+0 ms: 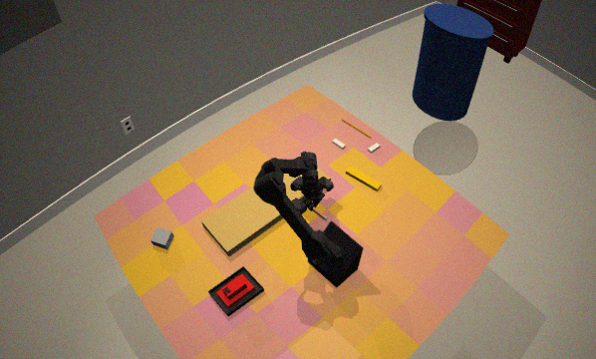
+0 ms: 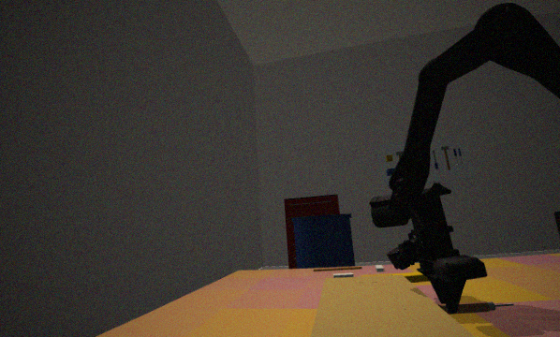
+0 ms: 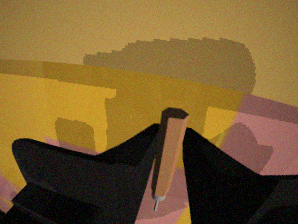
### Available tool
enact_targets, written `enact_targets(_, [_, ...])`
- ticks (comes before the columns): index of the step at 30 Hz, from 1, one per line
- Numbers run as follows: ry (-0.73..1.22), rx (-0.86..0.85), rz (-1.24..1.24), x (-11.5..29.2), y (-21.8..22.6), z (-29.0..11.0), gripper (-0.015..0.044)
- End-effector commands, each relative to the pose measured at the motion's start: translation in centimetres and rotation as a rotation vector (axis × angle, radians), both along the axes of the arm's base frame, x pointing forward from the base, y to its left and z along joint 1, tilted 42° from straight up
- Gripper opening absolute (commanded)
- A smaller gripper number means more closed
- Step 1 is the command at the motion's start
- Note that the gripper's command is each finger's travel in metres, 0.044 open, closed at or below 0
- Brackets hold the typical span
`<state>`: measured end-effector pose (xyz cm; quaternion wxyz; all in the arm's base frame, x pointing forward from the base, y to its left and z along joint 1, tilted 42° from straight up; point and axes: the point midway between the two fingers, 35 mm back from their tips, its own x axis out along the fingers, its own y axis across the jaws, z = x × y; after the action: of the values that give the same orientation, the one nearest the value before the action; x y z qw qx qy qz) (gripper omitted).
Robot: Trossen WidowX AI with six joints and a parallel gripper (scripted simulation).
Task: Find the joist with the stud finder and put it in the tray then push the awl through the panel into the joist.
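Observation:
My gripper [image 1: 314, 208] [image 2: 450, 306] [image 3: 170, 131] is down at the mat, just right of the tan floor panel [image 1: 238, 219] [image 2: 369, 304] [image 3: 133, 3]. It is shut on the awl [image 1: 321, 214] [image 2: 488, 306] [image 3: 169, 159], which lies flat on the mat. In the wrist view both fingers press on the awl's wooden handle and its metal tip points toward the camera. The red stud finder [image 1: 228, 295] lies in the black tray [image 1: 245, 271] at the front left of the mat.
The robot base [image 1: 335, 251] stands right of the panel. A grey block [image 1: 162, 237] lies left of the panel. A yellow bar [image 1: 363, 178], two white blocks [image 1: 339, 143] [image 1: 374, 147] and a thin stick [image 1: 356, 128] lie behind. A blue barrel [image 1: 449, 62] [image 2: 323, 241] stands far back.

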<state>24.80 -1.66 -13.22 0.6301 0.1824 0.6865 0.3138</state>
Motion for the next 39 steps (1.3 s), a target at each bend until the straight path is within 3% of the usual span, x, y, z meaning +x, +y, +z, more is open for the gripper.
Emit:
enact_targets(1, [0.002, 0.003, -0.002, 0.0, 0.1, 0.0, 0.0026])
enact_targets(7, [0.001, 0.000, -0.003, 0.4, -1.2, 1.2, 0.0000])
enact_targets(20, [0.002, -0.002, -0.002, 0.9, -8.1, 9.0, 0.0000])
enact_targets(26, [-0.007, 0.017, -0.012, 0.6, -8.3, 9.2, 0.0000])
enact_targets(39, [-0.172, 0.222, -0.164, -2.6, -9.8, 10.4, 0.0000])
